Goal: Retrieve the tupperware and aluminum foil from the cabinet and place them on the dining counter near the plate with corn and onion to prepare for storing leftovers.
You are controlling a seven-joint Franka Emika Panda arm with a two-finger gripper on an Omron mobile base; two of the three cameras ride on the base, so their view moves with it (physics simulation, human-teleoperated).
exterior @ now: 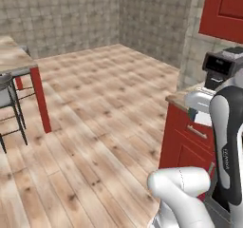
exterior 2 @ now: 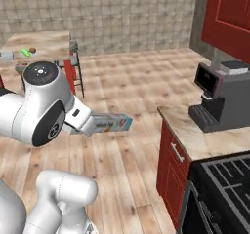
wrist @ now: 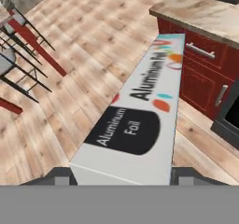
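A: Where is the foil (wrist: pixel 140 111) seen?

B: In the hand view it runs from the bottom centre up to the upper right of the frame, and the words "Aluminum Foil" are printed on it. In the right base view the foil (exterior 2: pixel 111 123) sticks out to the right from the hand, at the centre left of the frame, over the wooden floor (exterior 2: pixel 122 82).

A: And the gripper (wrist: pixel 122 175)?

B: It is closed on the foil. The near end of the box sits between the two dark fingertips (wrist: pixel 59 176) at the bottom of the hand view, and the box is held off the floor.

A: What is found around it?

B: In the right base view a coffee machine (exterior 2: pixel 222 99) stands on the kitchen counter (exterior 2: pixel 205 138) at the right, with red drawers (exterior 2: pixel 172 172) under it and a stove (exterior 2: pixel 229 179) at the lower right. A red cabinet (exterior 2: pixel 227 16) hangs in the upper right corner.

A: Is the table (exterior 2: pixel 46 43) visible?

B: Yes, at the upper left of the right base view, well apart from the foil. On it the corn (exterior 2: pixel 25 52) and the onion (exterior 2: pixel 32 49) are seen as small shapes. The plate cannot be told clearly. A chair (exterior 2: pixel 75 62) stands beside the table.

A: What stands in the way?

B: Between the foil and the table only open floor is seen. In the left base view the red table leg (exterior: pixel 42 99) and a dark chair (exterior: pixel 8 103) are at the left edge.
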